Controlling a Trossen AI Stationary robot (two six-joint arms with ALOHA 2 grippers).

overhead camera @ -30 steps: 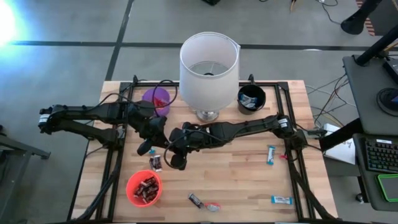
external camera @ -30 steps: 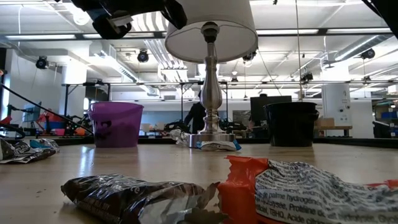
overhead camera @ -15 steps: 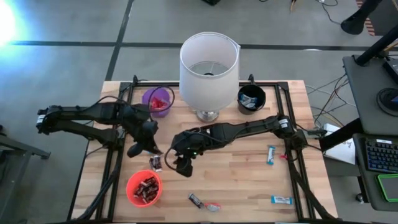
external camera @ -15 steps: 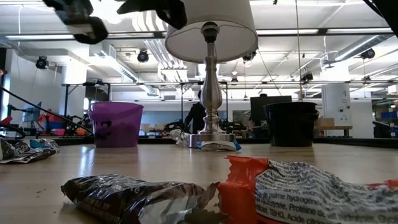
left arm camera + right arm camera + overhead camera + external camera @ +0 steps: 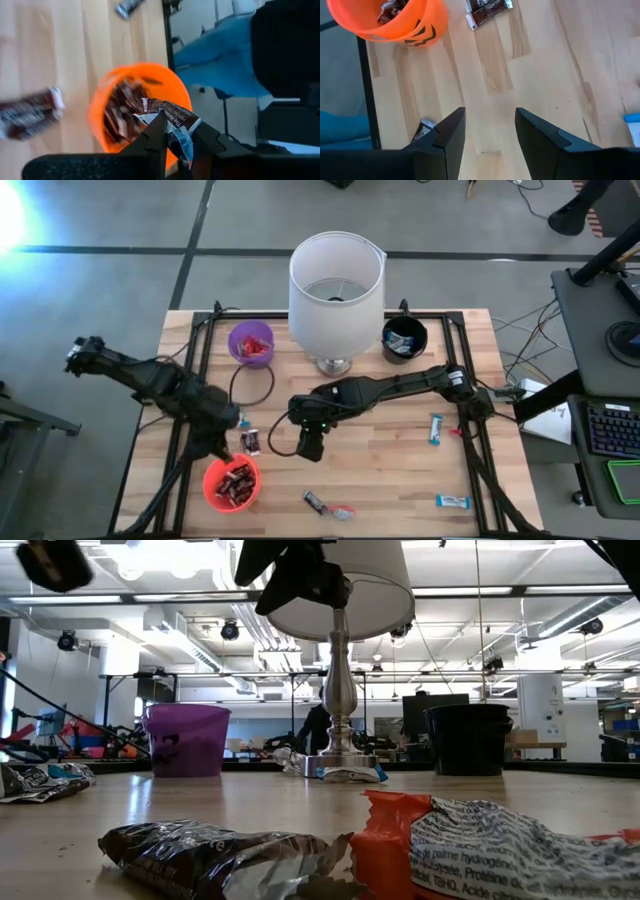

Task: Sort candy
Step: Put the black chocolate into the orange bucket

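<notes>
My left gripper (image 5: 215, 444) hangs over the rim of the orange cup (image 5: 232, 482) and is shut on a dark brown candy (image 5: 172, 117). The orange cup holds several brown candies. My right gripper (image 5: 310, 446) stands open over bare wood at mid-table, with nothing between its fingers (image 5: 445, 135). Another brown candy (image 5: 250, 442) lies flat between the two grippers. Two light blue candies (image 5: 436, 428) (image 5: 452, 501) lie at the right. A dark candy (image 5: 315, 500) and a red one (image 5: 343, 512) lie by the near edge. My left gripper pinches the dark brown candy between its two fingers, with the crumpled wrapper end (image 5: 160, 107) sticking out past the fingertips. The fingers slant downward toward the table's near edge. The candy is lifted clear, above the orange cup's mouth (image 5: 125, 100).
A tall lamp (image 5: 336, 290) with a white shade stands at the far middle. Left of it is a purple cup (image 5: 251, 343) with red candies, and right of it a black cup (image 5: 404, 338) with blue ones. Black frame rails (image 5: 478, 450) run along the table's sides.
My left gripper has swung from beside the right gripper toward the table's near left, to above the orange cup. It turned as it went and kept the candy. My right gripper has shifted a little toward the right edge and tipped further down.
</notes>
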